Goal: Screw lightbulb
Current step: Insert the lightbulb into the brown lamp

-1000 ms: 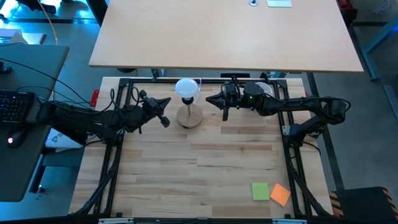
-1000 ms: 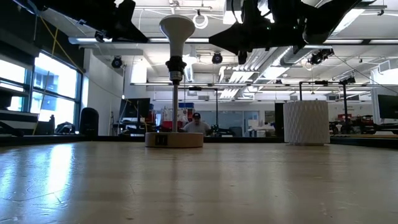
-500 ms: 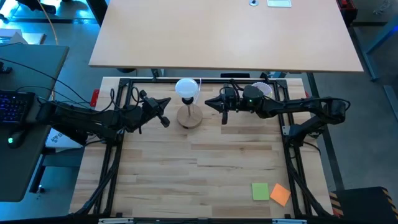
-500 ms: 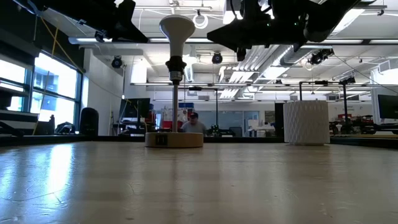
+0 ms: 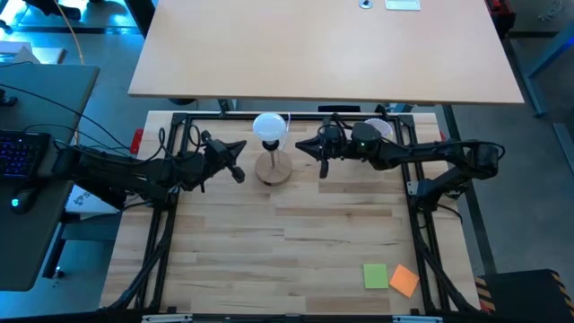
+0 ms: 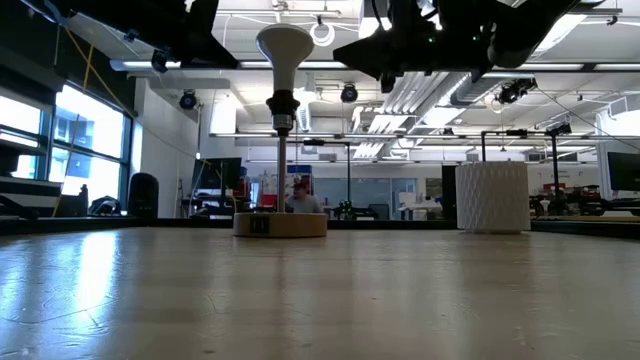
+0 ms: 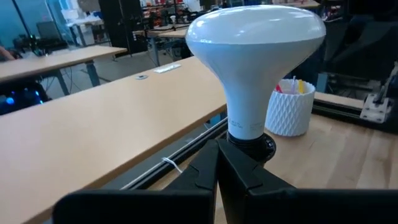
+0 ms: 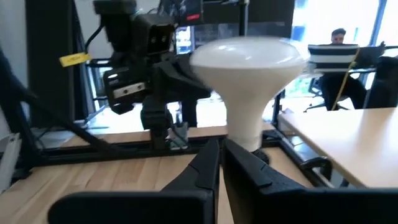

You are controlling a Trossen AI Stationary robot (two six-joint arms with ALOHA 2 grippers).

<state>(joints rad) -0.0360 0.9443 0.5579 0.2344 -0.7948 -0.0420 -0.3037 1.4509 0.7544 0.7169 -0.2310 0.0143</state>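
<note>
The white lightbulb [image 5: 270, 126] stands upright with its base in the black socket [image 6: 282, 104] atop the post of the round wooden stand [image 5: 273, 169]. My left gripper [image 5: 242, 146] hangs level, shut, just left of the bulb. My right gripper [image 5: 300, 146] hangs level, shut, just right of it. Both point at the bulb's neck, and a gap shows on each side. In the left wrist view the bulb [image 7: 256, 59] stands large beyond my left gripper [image 7: 217, 163]. In the right wrist view the bulb [image 8: 249, 65] stands beyond my right gripper [image 8: 221, 152].
A white ribbed cup [image 5: 378, 128] with coloured contents stands at the far right, behind my right gripper. A green sticky note [image 5: 375, 275] and an orange sticky note [image 5: 404, 280] lie near the front right corner. A black metal frame [image 5: 170, 135] edges the table.
My right gripper has rolled a little about its own pointing line while staying beside the bulb. The bulb and stand have kept still.
</note>
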